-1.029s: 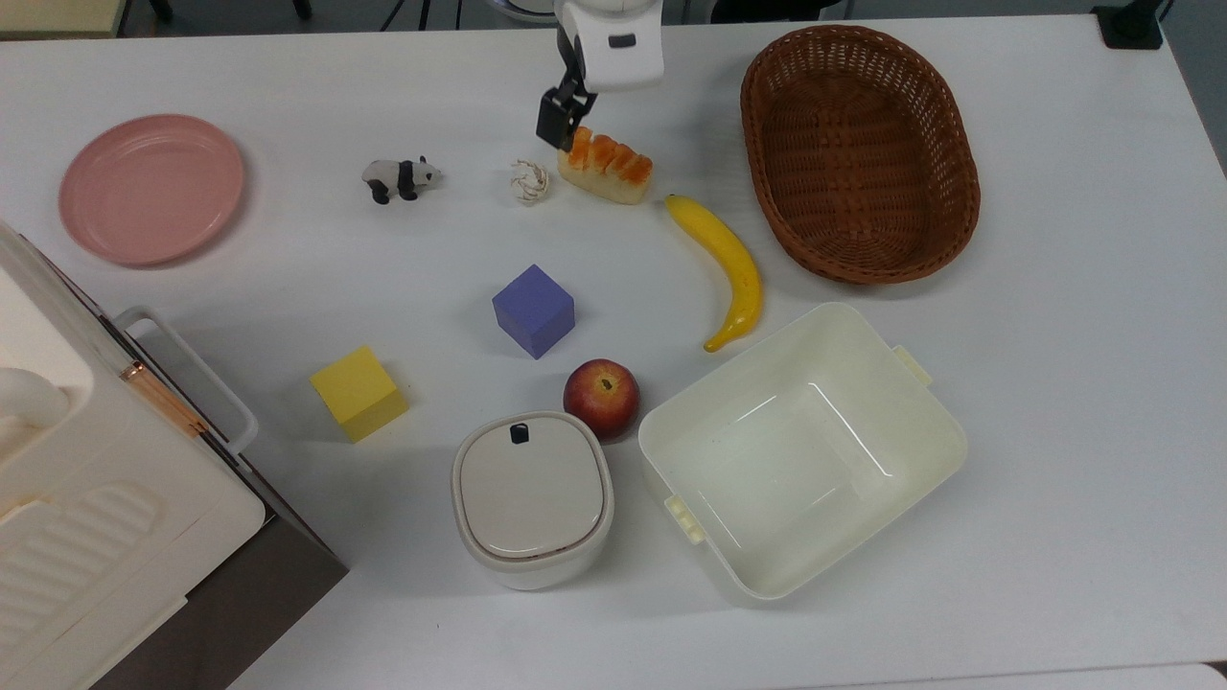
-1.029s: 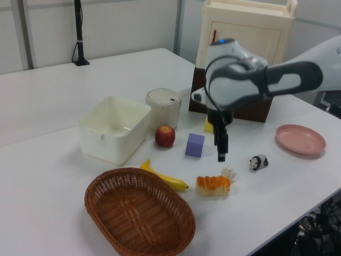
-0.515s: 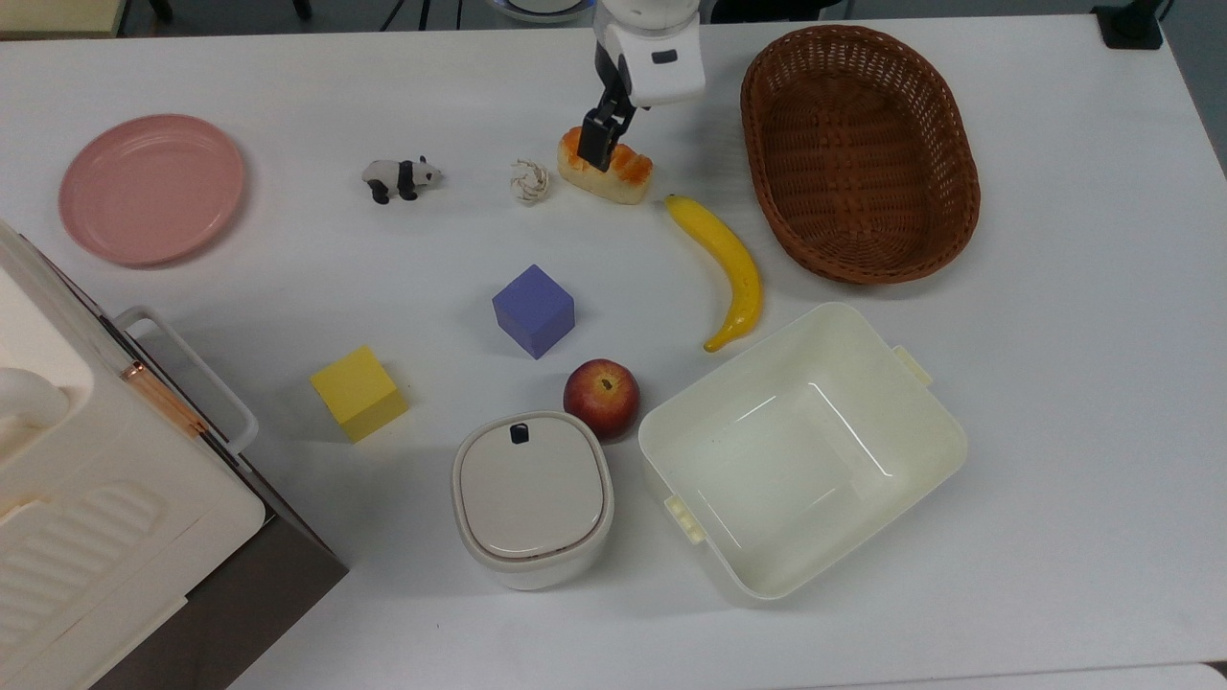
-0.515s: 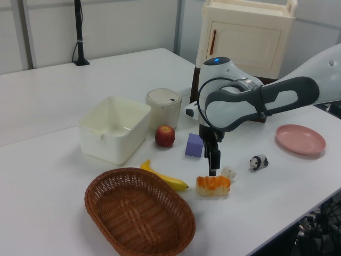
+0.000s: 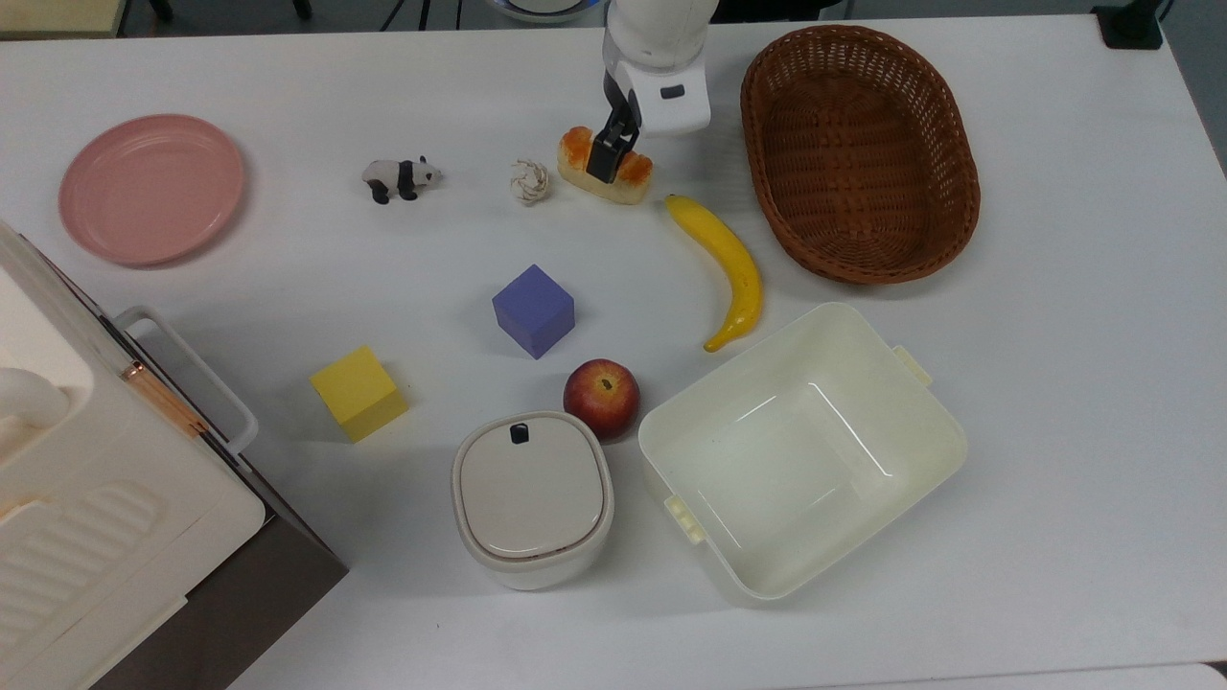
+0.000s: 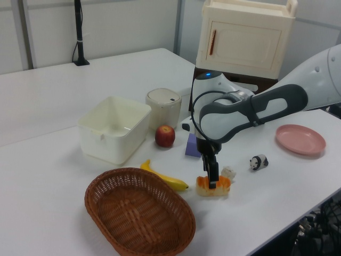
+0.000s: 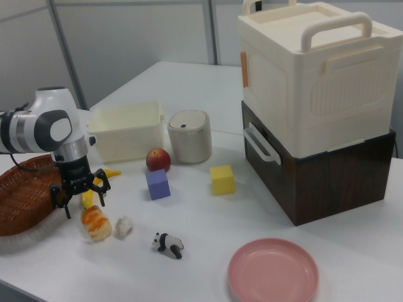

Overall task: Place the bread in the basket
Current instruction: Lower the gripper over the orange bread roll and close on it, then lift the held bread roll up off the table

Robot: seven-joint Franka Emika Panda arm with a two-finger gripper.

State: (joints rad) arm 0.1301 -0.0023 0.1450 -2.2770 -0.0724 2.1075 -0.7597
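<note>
Since 1 s ago the two-finger gripper [image 5: 612,155] has moved from the loaf's end to its middle and dropped. Small orange-topped cream toy bread [image 5: 605,166] sits on the white table [image 5: 1054,383], fingers open above it. Step: grasp. Next: lower, close, lift, carry toward the top view's right to the oval dark-brown wicker basket [image 5: 860,153].

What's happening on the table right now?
The robot arm is lowering its gripper toward the bread, with open fingers above the loaf in the right view. The bread sits on the table, not lifted. The basket sits empty on the top view's right, with a banana between them.
</note>
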